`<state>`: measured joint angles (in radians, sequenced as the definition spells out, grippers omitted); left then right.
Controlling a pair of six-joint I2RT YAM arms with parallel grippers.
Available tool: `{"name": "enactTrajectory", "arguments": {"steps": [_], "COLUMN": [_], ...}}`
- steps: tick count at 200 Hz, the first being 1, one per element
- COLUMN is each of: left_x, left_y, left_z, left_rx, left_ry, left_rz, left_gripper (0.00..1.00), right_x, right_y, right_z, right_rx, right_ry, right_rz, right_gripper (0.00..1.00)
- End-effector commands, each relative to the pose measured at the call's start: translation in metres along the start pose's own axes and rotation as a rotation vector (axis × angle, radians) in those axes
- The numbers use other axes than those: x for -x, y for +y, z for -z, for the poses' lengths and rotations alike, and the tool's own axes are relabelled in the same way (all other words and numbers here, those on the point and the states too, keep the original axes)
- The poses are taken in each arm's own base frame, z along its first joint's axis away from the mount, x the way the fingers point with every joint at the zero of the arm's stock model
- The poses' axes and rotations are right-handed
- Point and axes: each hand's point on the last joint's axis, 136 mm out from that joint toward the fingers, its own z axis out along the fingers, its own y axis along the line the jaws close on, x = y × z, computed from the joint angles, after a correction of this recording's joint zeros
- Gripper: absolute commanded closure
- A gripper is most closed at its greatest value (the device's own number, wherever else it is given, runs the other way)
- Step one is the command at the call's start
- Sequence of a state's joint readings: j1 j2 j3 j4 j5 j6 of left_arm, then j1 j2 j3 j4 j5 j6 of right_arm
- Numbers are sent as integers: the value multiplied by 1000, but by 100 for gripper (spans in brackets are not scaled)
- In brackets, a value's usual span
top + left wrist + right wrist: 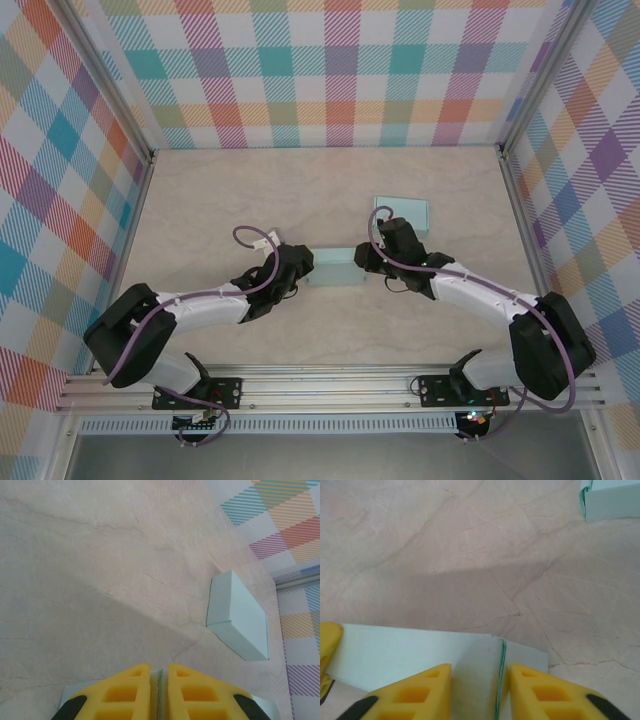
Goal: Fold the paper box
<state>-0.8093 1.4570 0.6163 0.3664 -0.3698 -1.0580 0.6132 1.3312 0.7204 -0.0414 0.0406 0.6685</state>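
Though apparently closed, folded box (408,210) near sheet (335,268).

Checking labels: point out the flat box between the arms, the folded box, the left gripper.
flat box (335,268): top external view, sheet's middle.
folded box (247,620): left wrist view, broad face.
left gripper (159,670): left wrist view, between yellow fingertips.
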Motion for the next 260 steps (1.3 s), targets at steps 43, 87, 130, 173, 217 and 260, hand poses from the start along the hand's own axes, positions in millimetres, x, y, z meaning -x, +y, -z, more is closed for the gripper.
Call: {"name": "enactTrajectory", "arguments": {"steps": [43,87,130,173,217,260], "left_x": [-61,-64,-60,-43,-25,-13], "left_y": [117,118,97,67,43,26], "left_z": [6,5,5,14,21,23], "left_rx": [342,333,289,223,180,154], "left_ry": [209,214,223,191,148,112], "left_rz": [-133,-123,-143,-150,-179,-210], "left_gripper": [100,100,100,94,88,83], "right_x": [-47,-66,-64,-55,-37,-16], "right_y": [-24,-34,-35,-30,-17,2], "right_z": [-9,-14,-10,-4,2,9], "right_rx": [44,94,99,102,117,145], "right_ry": [92,77,49,26,-10,-42], "right_rz": [-30,-48,-8,19,23,40], "right_gripper": [82,87,86,83,67,54]}}
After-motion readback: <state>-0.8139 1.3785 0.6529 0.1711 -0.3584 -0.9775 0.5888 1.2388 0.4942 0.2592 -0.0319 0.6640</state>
